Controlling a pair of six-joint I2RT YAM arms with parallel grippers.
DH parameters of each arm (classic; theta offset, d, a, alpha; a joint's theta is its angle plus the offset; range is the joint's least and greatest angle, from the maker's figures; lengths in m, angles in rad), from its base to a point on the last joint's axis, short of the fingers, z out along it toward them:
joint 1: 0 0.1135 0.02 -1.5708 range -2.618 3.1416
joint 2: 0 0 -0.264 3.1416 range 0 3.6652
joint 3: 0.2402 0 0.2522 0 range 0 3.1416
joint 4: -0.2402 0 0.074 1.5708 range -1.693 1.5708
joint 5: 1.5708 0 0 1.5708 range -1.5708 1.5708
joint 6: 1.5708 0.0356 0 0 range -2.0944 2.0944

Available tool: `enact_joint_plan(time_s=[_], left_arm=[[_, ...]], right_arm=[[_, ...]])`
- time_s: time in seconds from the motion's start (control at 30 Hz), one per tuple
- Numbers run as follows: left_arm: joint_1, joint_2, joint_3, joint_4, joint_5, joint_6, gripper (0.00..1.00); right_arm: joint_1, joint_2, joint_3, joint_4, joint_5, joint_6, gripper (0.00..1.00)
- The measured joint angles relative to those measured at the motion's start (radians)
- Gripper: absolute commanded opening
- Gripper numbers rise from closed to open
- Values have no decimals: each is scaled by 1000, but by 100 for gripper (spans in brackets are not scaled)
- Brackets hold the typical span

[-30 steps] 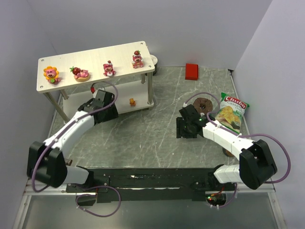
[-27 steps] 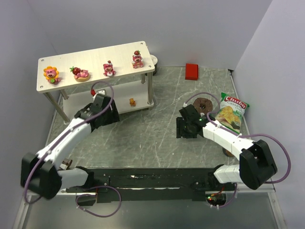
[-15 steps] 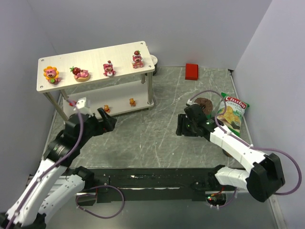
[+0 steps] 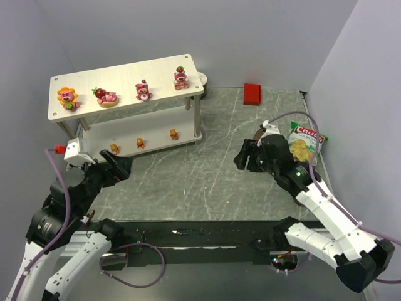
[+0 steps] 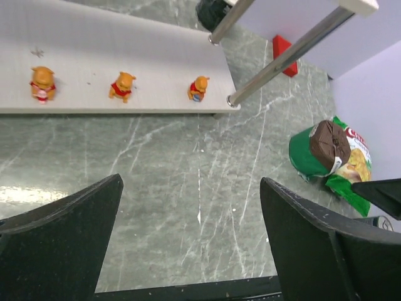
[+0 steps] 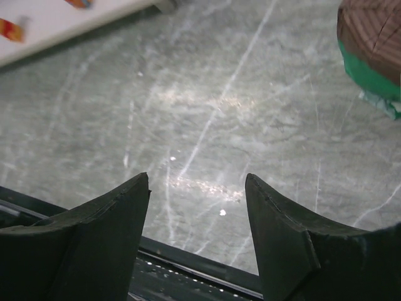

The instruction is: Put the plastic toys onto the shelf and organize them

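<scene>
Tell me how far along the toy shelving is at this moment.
Done: the shelf holds four larger figurines along its top board and three small orange bears on the lower one, seven in all. In hand: nothing; the left gripper and right gripper are open and empty. Left: apparently nothing.

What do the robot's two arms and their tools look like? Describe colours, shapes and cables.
Both the left arm and right arm have white shells with chunky black joints. Thin purple cables loop along them. The left tool and right tool each have two broad, black, tapering fingers.
</scene>
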Motion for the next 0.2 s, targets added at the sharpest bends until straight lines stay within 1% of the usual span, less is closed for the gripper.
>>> enact_joint_plan(time_s=[0.2], left_arm=[[0,-40,27,-43,-48,25,96]], right_arm=[[0,-58,8,2,-2,17,71]])
